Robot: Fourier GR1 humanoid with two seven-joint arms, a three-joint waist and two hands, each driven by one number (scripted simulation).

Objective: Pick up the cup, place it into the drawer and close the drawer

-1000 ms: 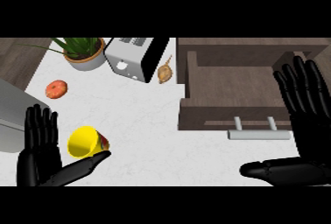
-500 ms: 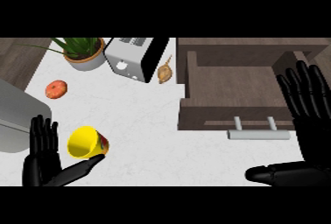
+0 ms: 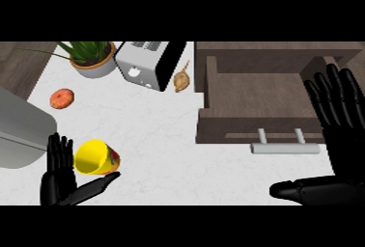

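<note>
Lower in the view than a second ago, the robot's left hand (image 3: 61,181) now shows mostly as straight fingers and an outstretched thumb at the bottom left edge, with the right hand (image 3: 335,108) still about where it was. Left hand is released, fingers straight and upright, thumb angled out beneath the bright yellow round cup (image 3: 95,157), which stands upright just beside the fingers, between them and the thumb; whether it touches them cannot be told. Cup remains on the white marbled counter (image 3: 164,144), outside the open dark wooden drawer (image 3: 257,96), which sits well to the right of the left hand and just left of the right hand. Right hand is open too, fingers spread and straight above the drawer's edge, with the pale grey bar handle (image 3: 284,147) just below and left of its fingers. Above the left hand lies a small orange fruit (image 3: 62,98); farther up stand a potted green plant (image 3: 91,57) and a silver toaster (image 3: 146,65).
</note>
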